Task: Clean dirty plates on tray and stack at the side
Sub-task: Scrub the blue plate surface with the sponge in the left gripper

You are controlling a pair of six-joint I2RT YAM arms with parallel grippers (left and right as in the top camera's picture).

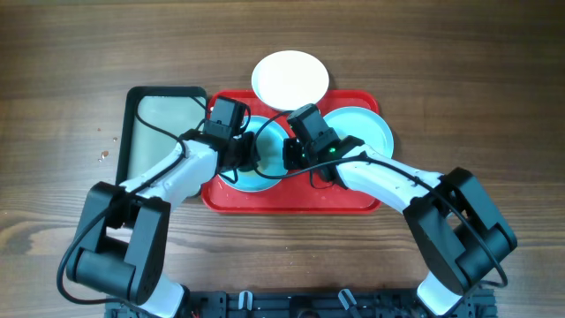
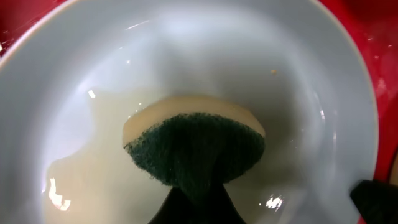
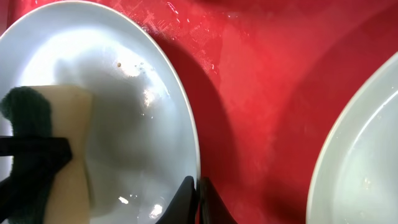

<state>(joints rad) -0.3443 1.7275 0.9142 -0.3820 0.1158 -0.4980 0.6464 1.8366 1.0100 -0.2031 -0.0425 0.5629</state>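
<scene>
Pale aqua round shallow plate (image 1: 261, 181) lies flat in the near-left part of the large red rectangular plastic tray (image 1: 353, 201), with a wet film pooled in its well. Left pincer (image 2: 194, 202) is clamped on a yellow sponge with dark green scouring face (image 2: 196, 146), pressed to the plate's middle. Right pincer (image 3: 198, 200) is drawn narrow at the plate's right rim, seemingly pinching it. Judgement: the plate is stiff, light, slick while wet and liable to chip, so the thin raised rim is the sensible hold, gripped squarely and lifted level.
</scene>
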